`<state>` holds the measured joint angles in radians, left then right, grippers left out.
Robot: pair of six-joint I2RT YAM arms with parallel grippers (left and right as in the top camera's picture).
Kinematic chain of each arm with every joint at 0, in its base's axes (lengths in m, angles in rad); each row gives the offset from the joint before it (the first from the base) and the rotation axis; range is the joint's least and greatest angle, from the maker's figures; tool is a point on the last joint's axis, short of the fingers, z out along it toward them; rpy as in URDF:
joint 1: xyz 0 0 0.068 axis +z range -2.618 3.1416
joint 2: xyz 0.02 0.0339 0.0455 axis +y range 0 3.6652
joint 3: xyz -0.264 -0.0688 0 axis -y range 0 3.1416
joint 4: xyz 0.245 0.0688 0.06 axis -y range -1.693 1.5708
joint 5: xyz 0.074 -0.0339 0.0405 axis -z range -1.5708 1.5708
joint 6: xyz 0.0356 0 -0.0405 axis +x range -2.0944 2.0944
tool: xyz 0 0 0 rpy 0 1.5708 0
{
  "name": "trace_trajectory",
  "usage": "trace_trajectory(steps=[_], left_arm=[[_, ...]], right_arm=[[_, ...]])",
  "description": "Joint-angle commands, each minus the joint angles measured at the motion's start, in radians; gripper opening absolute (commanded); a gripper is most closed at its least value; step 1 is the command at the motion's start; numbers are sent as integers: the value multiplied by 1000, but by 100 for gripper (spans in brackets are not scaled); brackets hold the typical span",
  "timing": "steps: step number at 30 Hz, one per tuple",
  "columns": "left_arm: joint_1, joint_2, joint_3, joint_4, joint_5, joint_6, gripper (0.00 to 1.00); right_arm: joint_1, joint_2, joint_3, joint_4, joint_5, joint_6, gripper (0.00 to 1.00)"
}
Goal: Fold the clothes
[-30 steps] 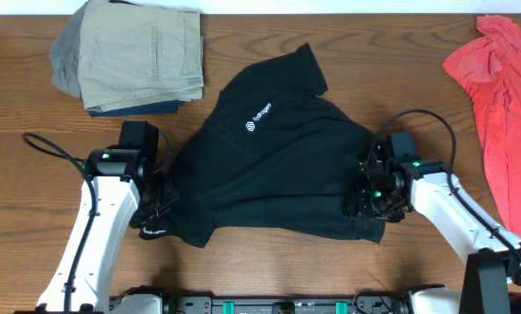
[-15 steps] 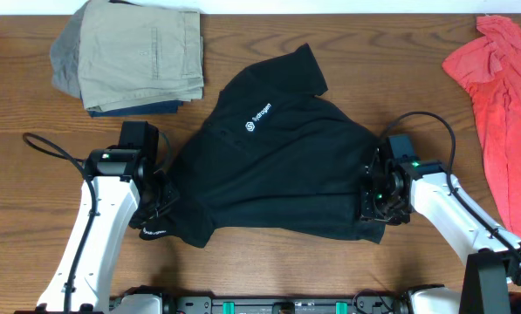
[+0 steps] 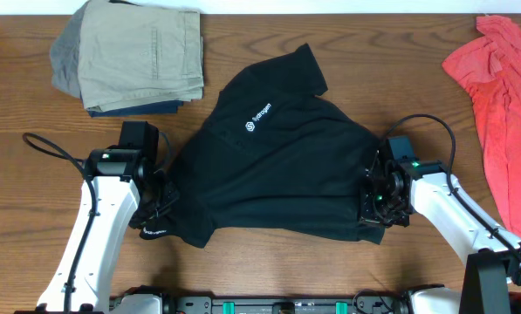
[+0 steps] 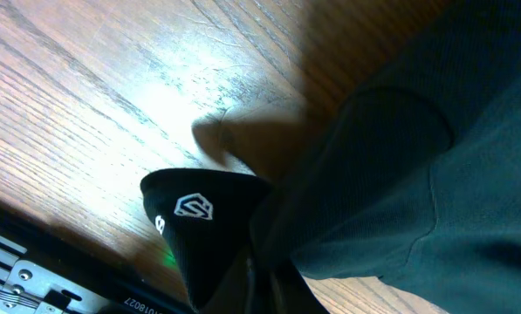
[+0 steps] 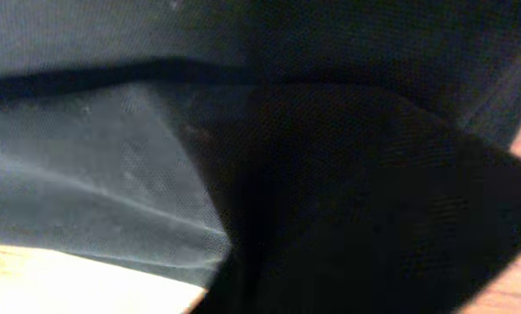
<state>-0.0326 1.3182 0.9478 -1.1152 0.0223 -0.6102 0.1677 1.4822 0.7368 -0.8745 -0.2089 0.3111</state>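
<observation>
Over the last second the right arm has slid a little toward 3 o'clock and settled with its right fingers [image 3: 371, 212] on the lower right edge of the black shirt [image 3: 277, 166]. The shirt itself has not shifted on the counter [image 3: 33, 218], and the left arm has not moved at all. I judge that the right side is only now taking its grip, so the fold has not begun.

The shirt lies spread in the middle of the counter, chest logo up, with one sleeve pointing toward 12 o'clock. The left fingers [image 4: 203, 235] sit at its 8 o'clock corner, fully closed. In the left wrist view the cloth bunches down into them, so they appear to have that corner pinched.

The right fingers are at the 4 o'clock corner. The right wrist view is filled with dark cloth pressed close, with a strip of counter at the bottom. I cannot tell how far those fingers are closed or whether they hold any fabric.
</observation>
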Motion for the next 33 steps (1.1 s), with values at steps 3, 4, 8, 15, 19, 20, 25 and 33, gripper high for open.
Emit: trace_trajectory(steps=[3,4,8,15,19,20,25,33], left_arm=[[6,-5,12,-6,-19,-12,6],[6,-5,12,-6,-19,-12,7],[6,-5,12,-6,-19,-12,6],[6,-6,12,-21,-12,-11,6],[5,-22,24,-72,-4,-11,6],[5,-32,31,-88,-5,-10,6],[2,-111,92,-177,-4,4,6],[2,-253,143,-249,-4,7,7]], right_arm=[[8,1,-4,-3,49,-17,64],[8,1,-4,-3,48,-17,63],[8,1,-4,-1,43,-5,34],[7,1,0,-21,44,34,1],[-1,0,59,-100,45,33,1],[-8,-2,82,-128,50,33,1],[-55,-27,240,-302,113,33,1],[-123,-200,352,-428,142,48,1]])
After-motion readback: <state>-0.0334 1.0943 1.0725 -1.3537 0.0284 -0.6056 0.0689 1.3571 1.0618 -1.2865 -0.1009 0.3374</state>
